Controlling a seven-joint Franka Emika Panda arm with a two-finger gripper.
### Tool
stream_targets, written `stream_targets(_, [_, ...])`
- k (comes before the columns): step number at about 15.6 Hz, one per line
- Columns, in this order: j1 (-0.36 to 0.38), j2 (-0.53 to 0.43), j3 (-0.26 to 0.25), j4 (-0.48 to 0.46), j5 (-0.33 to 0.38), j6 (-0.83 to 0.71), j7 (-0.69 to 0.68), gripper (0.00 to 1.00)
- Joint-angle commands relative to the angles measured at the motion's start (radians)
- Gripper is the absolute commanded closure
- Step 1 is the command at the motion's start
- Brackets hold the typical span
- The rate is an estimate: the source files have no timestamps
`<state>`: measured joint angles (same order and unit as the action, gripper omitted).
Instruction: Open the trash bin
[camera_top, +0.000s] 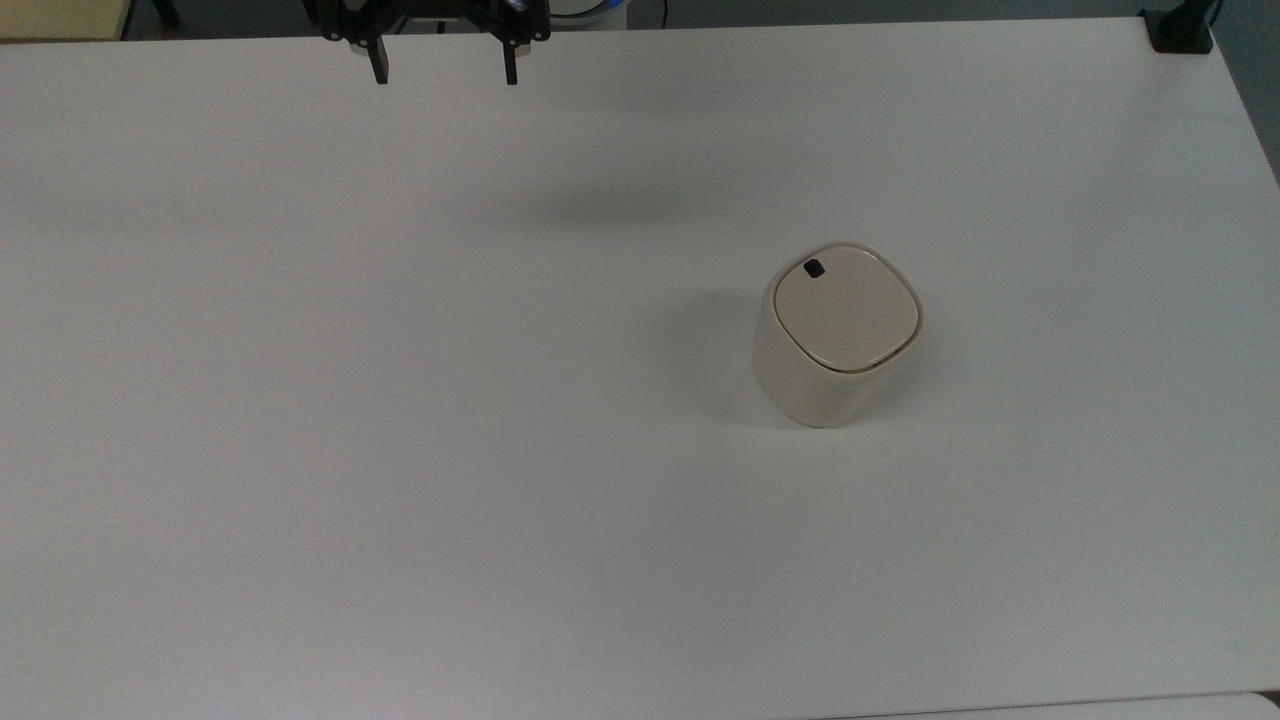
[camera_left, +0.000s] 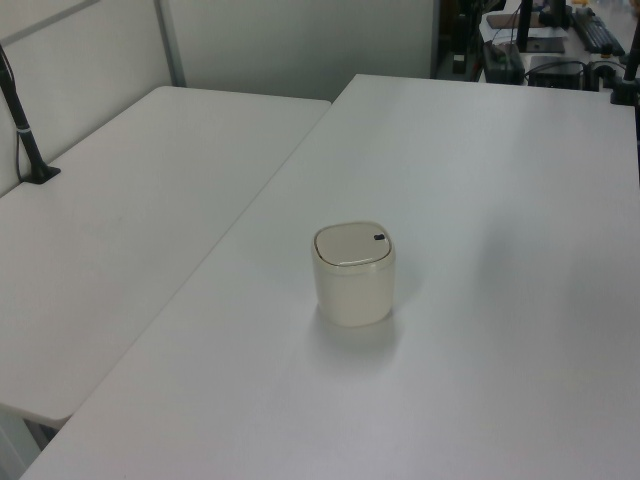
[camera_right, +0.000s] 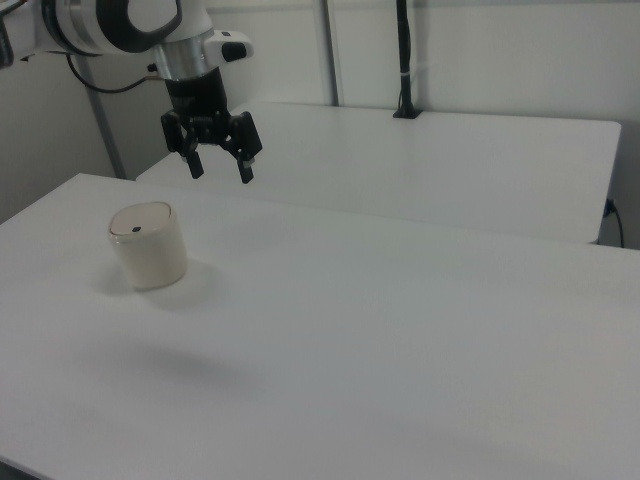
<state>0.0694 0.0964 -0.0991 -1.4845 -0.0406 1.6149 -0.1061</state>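
The cream-beige trash bin (camera_top: 838, 335) stands upright on the white table (camera_top: 400, 450), right of centre in the top view. Its flat lid is down, with a small black button mark (camera_top: 814, 268) near the rim. The same trash bin (camera_left: 353, 272) sits mid-table in the left view, and the trash bin (camera_right: 147, 244) is at the right view's left. My gripper (camera_top: 445, 65) hangs open at the top view's upper edge, well away from the bin. In the right view the gripper (camera_right: 220, 168) is high above the table, its fingers spread and holding nothing.
A black clamp (camera_top: 1178, 30) grips the table's far right corner in the top view. A second white table (camera_left: 130, 220) adjoins on the left view's left. A black pole (camera_right: 404, 60) stands on the rear table in the right view.
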Motion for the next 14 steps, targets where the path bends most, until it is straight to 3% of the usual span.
stream_targets(1, [0.003, -0.032, -0.002, -0.031, -0.010, -0.016, 0.007, 0.00])
stream_targets(10, [0.003, -0.032, -0.002, -0.031, -0.010, -0.018, 0.005, 0.00])
stream_targets(12, [0.000, -0.032, -0.002, -0.031, -0.008, -0.016, 0.003, 0.11])
stream_targets(14, [-0.002, -0.032, -0.004, -0.031, -0.002, -0.015, 0.003, 0.34])
